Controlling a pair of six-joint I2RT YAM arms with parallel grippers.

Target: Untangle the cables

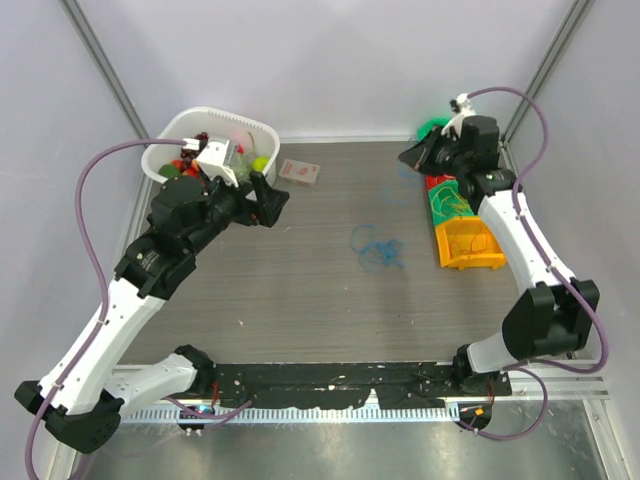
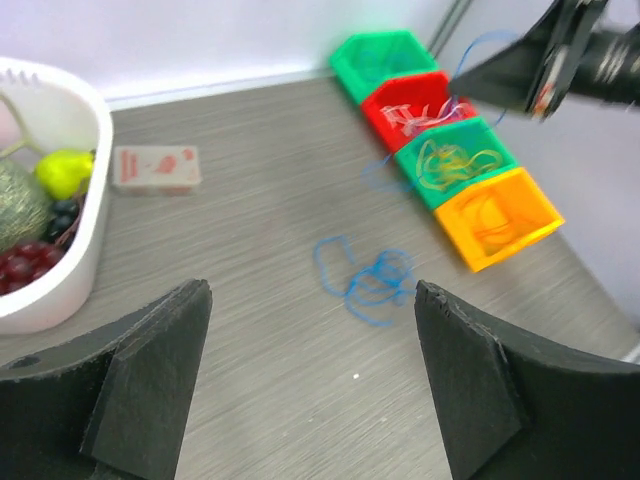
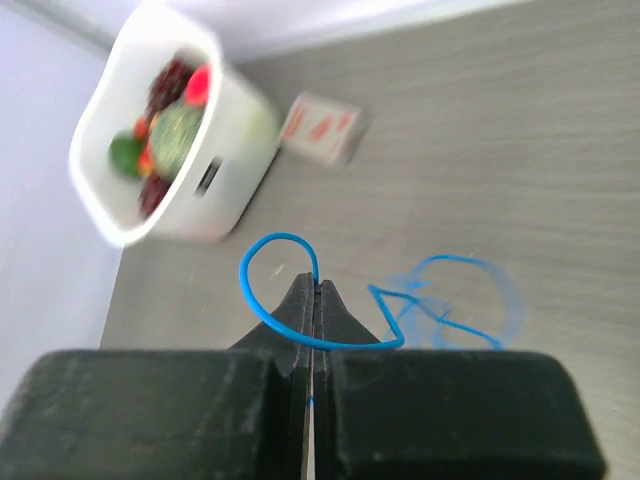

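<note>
The right gripper (image 3: pixel 313 292) is pinched shut on a blue cable (image 3: pixel 262 300) that loops out either side of its tips; the left gripper (image 2: pixel 312 300) stands wide open, holding nothing; a loose blue tangle (image 2: pixel 365 280) lies on the table just ahead of its fingers; the coloured bins (image 2: pixel 520 235) sit near the right gripper.

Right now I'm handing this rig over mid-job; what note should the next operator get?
Left gripper: jaws open, empty, over the table beside the basket.
Right gripper: jaws shut on a blue cable, raised at far right.
Blue tangle lies mid-table; yellow cable in a green bin, white cords in the red bin.
Done: some cables binned. Left: bin the held cable, then untangle the rest.
</note>
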